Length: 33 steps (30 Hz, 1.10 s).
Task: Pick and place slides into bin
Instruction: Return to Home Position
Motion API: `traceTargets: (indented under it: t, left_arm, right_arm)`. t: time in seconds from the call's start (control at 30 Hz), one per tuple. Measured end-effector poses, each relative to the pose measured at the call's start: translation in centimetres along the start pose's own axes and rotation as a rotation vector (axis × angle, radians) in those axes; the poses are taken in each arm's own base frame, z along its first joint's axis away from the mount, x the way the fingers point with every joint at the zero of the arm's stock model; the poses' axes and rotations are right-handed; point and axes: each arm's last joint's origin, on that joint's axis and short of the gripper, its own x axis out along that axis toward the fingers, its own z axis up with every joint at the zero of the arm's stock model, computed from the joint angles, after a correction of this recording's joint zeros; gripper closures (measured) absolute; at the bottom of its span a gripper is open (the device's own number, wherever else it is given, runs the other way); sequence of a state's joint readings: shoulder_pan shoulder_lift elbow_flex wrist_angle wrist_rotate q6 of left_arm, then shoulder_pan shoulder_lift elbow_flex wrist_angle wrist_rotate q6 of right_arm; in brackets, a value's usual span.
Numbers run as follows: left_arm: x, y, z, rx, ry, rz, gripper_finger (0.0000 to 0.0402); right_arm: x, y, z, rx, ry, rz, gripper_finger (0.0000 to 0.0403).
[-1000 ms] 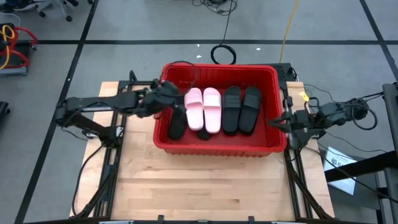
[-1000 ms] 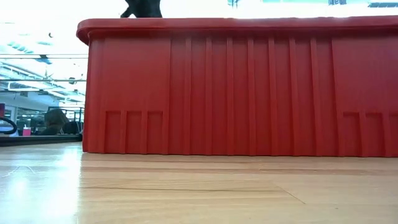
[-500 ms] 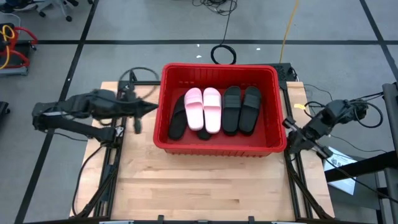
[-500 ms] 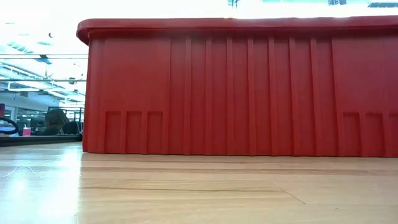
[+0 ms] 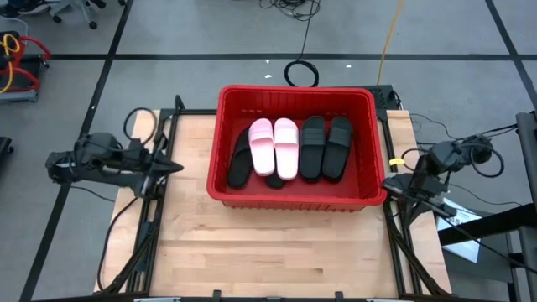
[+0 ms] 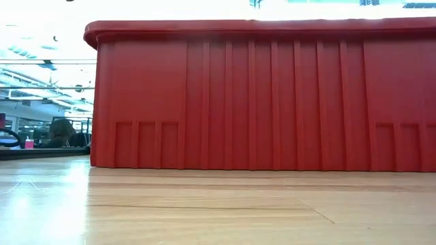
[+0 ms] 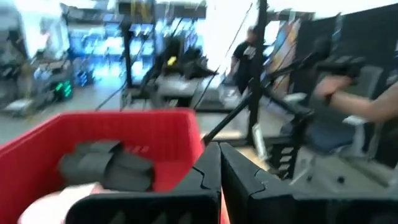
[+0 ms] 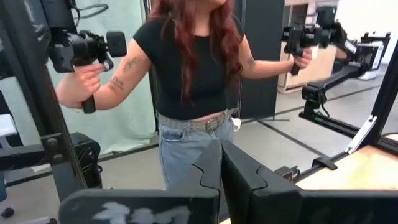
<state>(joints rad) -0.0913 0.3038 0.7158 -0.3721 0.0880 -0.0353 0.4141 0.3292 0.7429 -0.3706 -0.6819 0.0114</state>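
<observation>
The red bin [image 5: 294, 197] stands on the wooden table; its near wall fills the low view [image 6: 259, 95]. In it lie two pale pink slides [image 5: 274, 148] side by side, two black slides [image 5: 325, 148] to their right and a black slide [image 5: 240, 166] to their left. My left gripper [image 5: 174, 166] is shut and empty at the table's left edge, pointing at the bin; its wrist view shows its shut fingertips [image 7: 219, 163], the bin [image 7: 155, 134] and black slides [image 7: 106, 165]. My right gripper [image 5: 388, 183] is shut and empty off the bin's right near corner, fingertips closed in its wrist view [image 8: 221, 163].
Bare wooden table [image 5: 268, 252] lies in front of the bin. Black frame rails [image 5: 155, 226] run along both table sides. A cable coil [image 5: 300, 74] lies on the floor behind the bin. A person [image 8: 193, 81] holding two handles stands in the room beyond the table.
My left gripper has drawn back from above the bin's left part toward the table's left edge and a little toward the near edge. My right gripper has moved slightly away from the bin's right wall toward the near edge. The slides have stayed in place.
</observation>
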Motion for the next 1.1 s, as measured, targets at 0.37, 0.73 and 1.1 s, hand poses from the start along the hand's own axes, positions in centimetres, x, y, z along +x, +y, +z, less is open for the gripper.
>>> traceTargets:
  t: [0.37, 0.73, 1.1]
  left_arm:
    - [-1.4, -0.4, -3.8, 0.005, -0.017, -0.156, 0.0401]
    - [-1.4, -0.4, -6.5, -0.007, -0.079, -0.195, 0.0401]
    - [0.3, -0.4, -10.0, -0.003, -0.103, -0.291, 0.0401]
  right_arm:
    - [-0.6, 0.5, -2.8, -0.04, -0.004, 0.004, 0.0403]
    - [-1.2, 1.5, -4.5, -0.076, -0.039, 0.205, 0.0403]
    - [-0.7, 1.3, -6.9, 0.023, -0.033, 0.328, 0.0403]
